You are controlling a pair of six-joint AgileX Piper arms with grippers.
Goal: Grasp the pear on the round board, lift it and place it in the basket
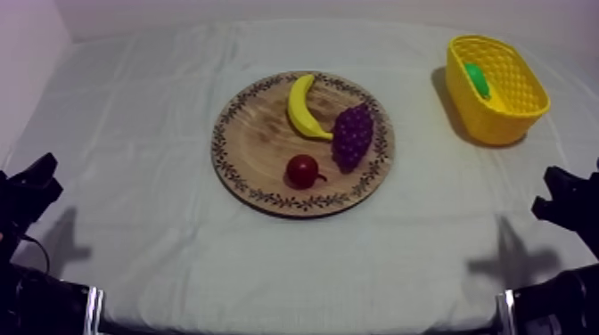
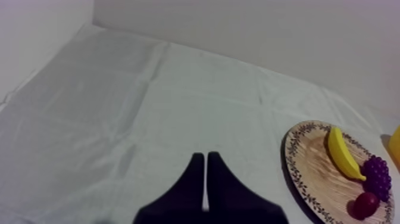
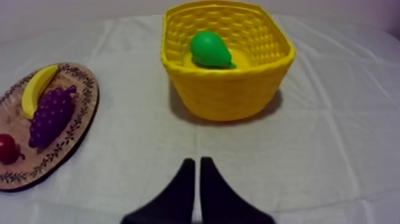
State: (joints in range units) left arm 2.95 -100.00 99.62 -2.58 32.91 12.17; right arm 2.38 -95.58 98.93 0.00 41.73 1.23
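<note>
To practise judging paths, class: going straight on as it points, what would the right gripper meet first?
Likely the near wall of the yellow basket, across bare cloth from the right gripper; the pear lies inside it. Depth is hard to judge.

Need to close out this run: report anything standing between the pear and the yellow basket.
Nothing visible does: the pear already lies inside the yellow basket. The wooden board holds a banana, grapes and a small red fruit.
</note>
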